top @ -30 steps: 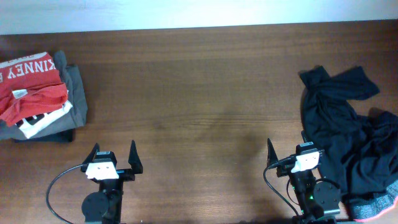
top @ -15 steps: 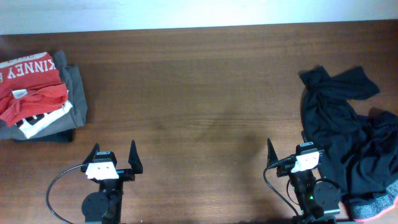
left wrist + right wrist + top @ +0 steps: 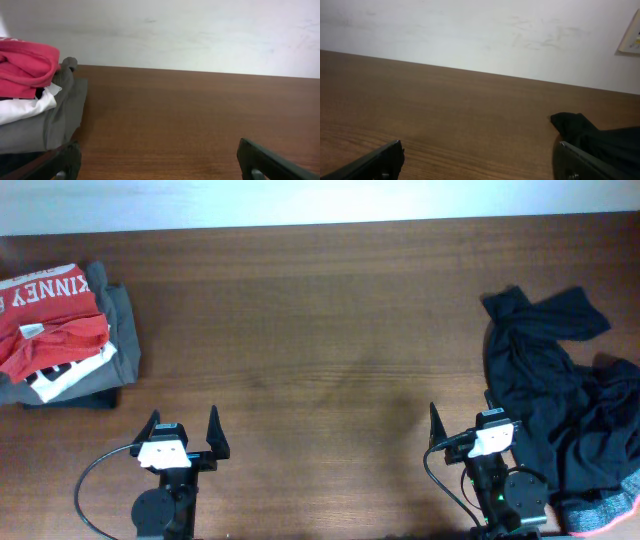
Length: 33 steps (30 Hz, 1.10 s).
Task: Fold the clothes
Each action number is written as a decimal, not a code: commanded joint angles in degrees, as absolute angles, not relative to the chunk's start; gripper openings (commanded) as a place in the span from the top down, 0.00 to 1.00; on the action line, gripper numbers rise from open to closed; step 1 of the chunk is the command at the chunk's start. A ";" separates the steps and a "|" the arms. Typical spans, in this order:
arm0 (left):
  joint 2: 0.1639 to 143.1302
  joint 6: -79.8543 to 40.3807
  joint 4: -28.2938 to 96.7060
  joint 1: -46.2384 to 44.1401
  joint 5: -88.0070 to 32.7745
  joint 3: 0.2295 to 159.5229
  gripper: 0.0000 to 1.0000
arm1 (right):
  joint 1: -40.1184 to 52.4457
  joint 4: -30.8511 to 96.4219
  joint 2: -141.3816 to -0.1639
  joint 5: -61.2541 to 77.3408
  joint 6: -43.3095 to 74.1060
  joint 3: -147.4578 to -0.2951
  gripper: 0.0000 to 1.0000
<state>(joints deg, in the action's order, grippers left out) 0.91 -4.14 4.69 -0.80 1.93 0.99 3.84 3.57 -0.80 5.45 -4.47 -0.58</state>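
Left tool (image 3: 183, 420) sits near the front edge of the tabletop (image 3: 320, 310), its two fingers spread wide with nothing between them. On my left wrist feed both dark fingertips frame bare brown wood. A black cable (image 3: 88, 478) loops out from that arm's base.

Far to the left lies a stack of laundry. On top is a red T-shirt (image 3: 50, 320) with white capitals; I can read "KINNEY", and any letters before it are cut off by the frame edge. Below the red there is a white patch with bold black print that is too folded for me to read. Folded grey garments (image 3: 118, 330) lie underneath and stick out on the right side of the stack. The left wrist feed shows the same stack side-on against a pale wall (image 3: 200, 30).

Further right, the right tool (image 3: 462, 420) is also parted wide and holding nothing. One finger stands over bare wood, and the other is at the edge of the black cloth. I cannot tell whether it touches.

Crumpled in a heap at the right end of the tabletop are the pants (image 3: 550, 390), black and soft. Their heathered grey waistband (image 3: 612, 505) with red-orange trim lies at the bottom right corner, beside the right arm's base. On the right wrist feed, a corner of paper (image 3: 632, 35) on the wall is too small to read.
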 commanded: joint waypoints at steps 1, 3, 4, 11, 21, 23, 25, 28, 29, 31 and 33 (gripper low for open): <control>0.30 -3.62 4.58 -1.02 2.37 0.54 0.01 | 3.73 3.86 -0.40 6.17 -4.05 -0.32 0.01; 0.30 -3.62 4.58 -1.02 2.37 0.54 0.01 | 3.73 3.86 -0.40 6.20 -4.05 -0.32 0.01; 0.30 -3.62 4.58 -1.02 2.35 0.54 0.01 | 3.73 3.86 -0.40 6.20 -4.05 -0.32 0.01; 0.30 -3.62 4.58 -1.02 2.37 0.54 0.01 | 3.73 3.86 -0.40 6.20 -4.05 -0.32 0.01; 0.30 -3.64 4.58 -1.02 2.33 0.54 0.01 | 3.73 3.84 -0.40 6.44 -4.03 -0.32 0.01; 0.30 -3.64 4.58 -1.02 2.33 0.54 0.01 | 3.73 3.86 -0.40 6.46 -3.97 -0.32 0.01; 0.30 -3.64 4.58 -1.02 2.31 0.54 0.01 | 3.73 3.86 -0.40 6.42 -1.04 -0.32 0.01; 0.30 -3.97 4.16 -1.02 1.37 0.54 0.01 | 3.73 3.86 -0.43 6.42 2.72 -0.32 0.01; 0.30 -4.08 3.70 -1.02 0.14 0.56 0.01 | 3.73 3.90 -0.43 6.39 3.22 -0.34 0.01; 0.34 -4.08 3.99 -1.02 -2.48 1.10 0.01 | 3.73 4.51 -0.43 6.42 3.75 -0.80 0.01; 0.62 -4.10 4.91 -1.02 -3.27 2.13 0.01 | 3.73 6.04 -0.43 6.42 3.75 -2.15 0.01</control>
